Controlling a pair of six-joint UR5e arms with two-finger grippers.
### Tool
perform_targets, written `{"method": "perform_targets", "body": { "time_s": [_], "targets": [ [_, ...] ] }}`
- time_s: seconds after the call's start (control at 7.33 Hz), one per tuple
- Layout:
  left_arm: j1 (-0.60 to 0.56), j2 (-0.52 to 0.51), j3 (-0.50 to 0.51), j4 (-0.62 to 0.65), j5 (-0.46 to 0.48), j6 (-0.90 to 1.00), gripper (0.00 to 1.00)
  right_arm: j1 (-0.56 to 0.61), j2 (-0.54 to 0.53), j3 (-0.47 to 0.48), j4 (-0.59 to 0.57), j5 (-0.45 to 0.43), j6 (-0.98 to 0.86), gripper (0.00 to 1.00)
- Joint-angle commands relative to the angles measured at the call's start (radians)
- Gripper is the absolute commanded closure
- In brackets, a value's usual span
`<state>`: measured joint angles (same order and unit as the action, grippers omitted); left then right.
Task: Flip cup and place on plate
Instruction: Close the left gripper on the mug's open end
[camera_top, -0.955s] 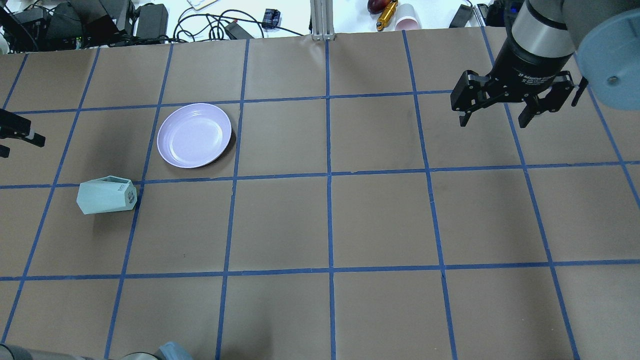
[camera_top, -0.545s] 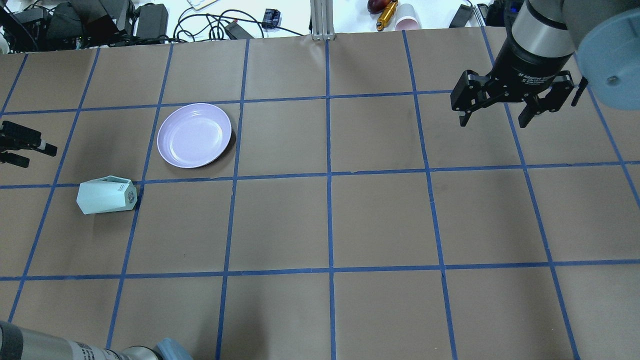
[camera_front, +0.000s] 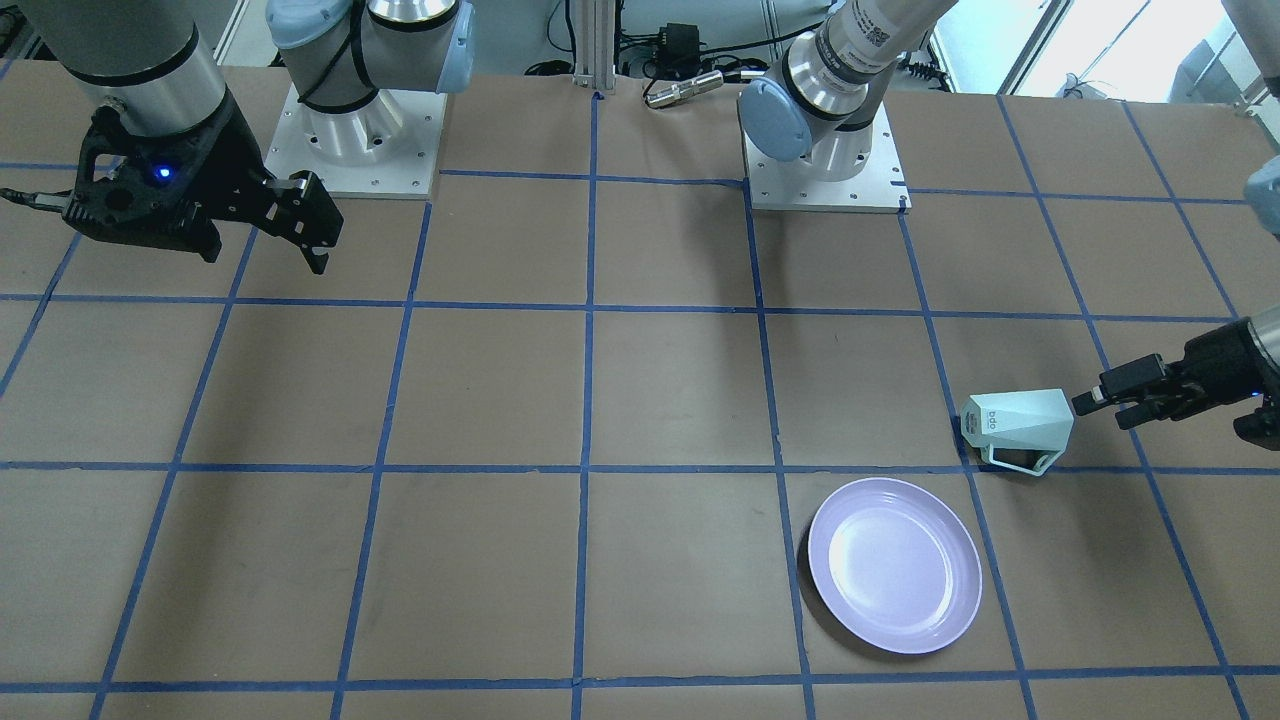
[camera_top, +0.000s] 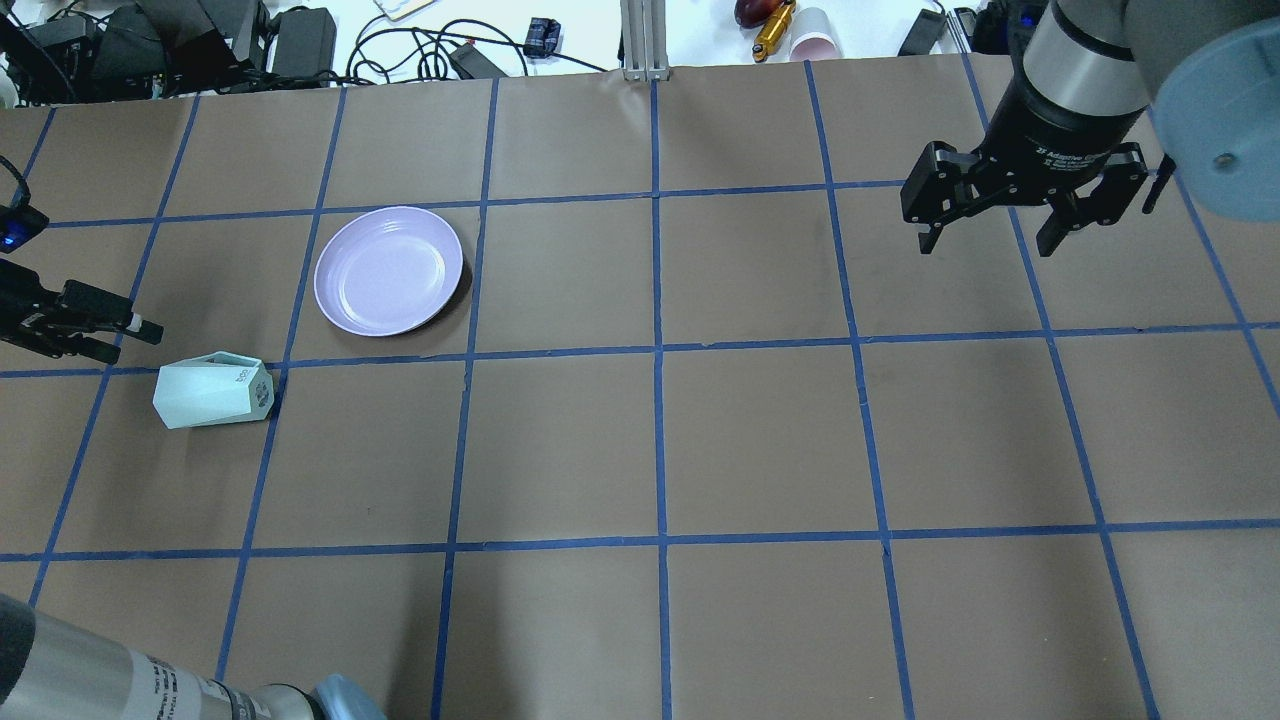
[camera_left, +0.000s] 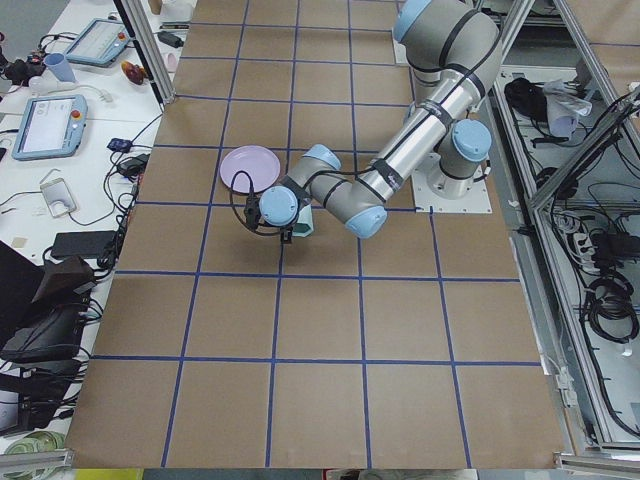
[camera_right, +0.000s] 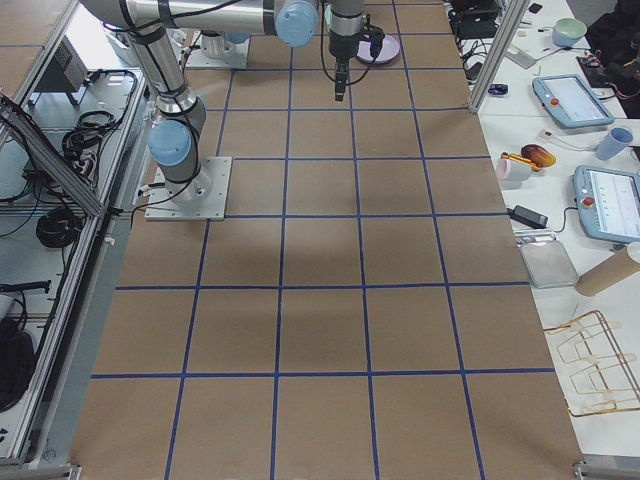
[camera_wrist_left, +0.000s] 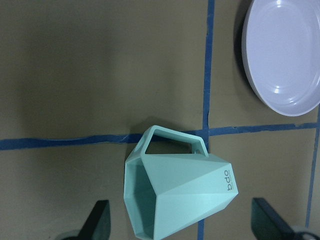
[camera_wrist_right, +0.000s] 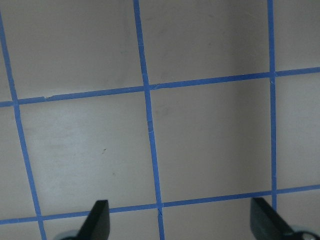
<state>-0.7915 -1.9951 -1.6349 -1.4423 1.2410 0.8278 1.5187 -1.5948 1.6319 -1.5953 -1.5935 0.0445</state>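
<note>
The mint-green cup (camera_top: 213, 392) lies on its side on the brown table, mouth toward the table's left edge, labelled base to the right, handle toward the plate. It also shows in the front view (camera_front: 1015, 425) and the left wrist view (camera_wrist_left: 177, 195). The lavender plate (camera_top: 388, 270) sits empty, just beyond and right of it (camera_front: 893, 564) (camera_wrist_left: 285, 50). My left gripper (camera_top: 128, 340) (camera_front: 1105, 408) is open and empty, close to the cup's mouth end, not touching. My right gripper (camera_top: 987, 235) (camera_front: 265, 250) is open and empty, hanging over the far right of the table.
Cables, power bricks and a pink cup (camera_top: 815, 40) lie beyond the table's far edge. The two arm bases (camera_front: 350, 140) (camera_front: 825, 165) stand at the robot's side of the table. Blue tape lines grid the brown surface.
My left gripper has come in from the left edge, moving right and nearer toward the cup. The cup, the plate and the right arm have not moved.
</note>
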Motion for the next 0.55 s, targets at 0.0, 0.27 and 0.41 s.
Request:
{"method": "perform_targets", "body": {
  "time_s": [0.0, 0.27, 0.41],
  "targets": [
    [0.0, -0.04, -0.006, -0.013, -0.002, 0.033, 0.0, 0.0, -0.001, 0.0, 0.0, 0.001, 0.0, 0.0],
    [0.0, -0.069, -0.014, -0.051, -0.052, 0.07, 0.0, 0.0, 0.001, 0.0, 0.0, 0.001, 0.0, 0.0],
    [0.0, -0.071, -0.028, -0.059, -0.061, 0.07, 0.0, 0.0, -0.001, -0.001, 0.0, 0.001, 0.0, 0.0]
  ]
}}
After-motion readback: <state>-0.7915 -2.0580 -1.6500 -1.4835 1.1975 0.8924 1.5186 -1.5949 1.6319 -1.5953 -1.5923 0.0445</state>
